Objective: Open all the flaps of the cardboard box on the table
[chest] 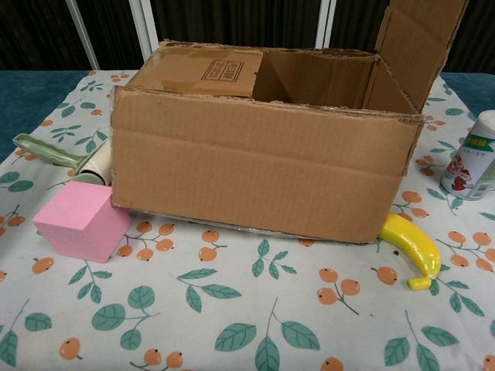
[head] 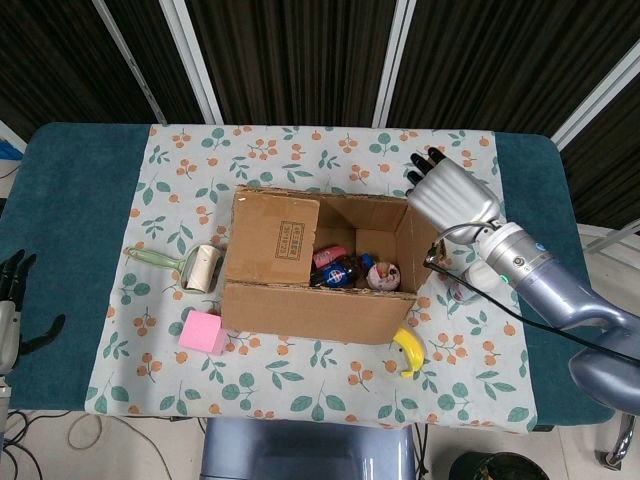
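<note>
The cardboard box (head: pixel 305 312) (chest: pixel 263 166) stands in the middle of the flowered cloth. Its left flap (head: pixel 272 240) (chest: pixel 207 69) lies flat over the left part of the opening. The right flap (head: pixel 416 245) (chest: pixel 418 42) stands upright. My right hand (head: pixel 455 190) is moving at the outer side of that flap's top edge, fingers stretched out and holding nothing; I cannot tell whether it touches the flap. My left hand (head: pixel 14 300) hangs over the table's left end, fingers apart and empty. Several small items (head: pixel 350 270) lie inside the box.
A pink cube (head: pixel 202 333) (chest: pixel 81 220) and a green-handled lint roller (head: pixel 185 266) (chest: pixel 58 154) lie left of the box. A yellow banana (head: pixel 408 350) (chest: pixel 411 249) is at its front right corner. A white bottle (chest: pixel 472 154) stands to the right.
</note>
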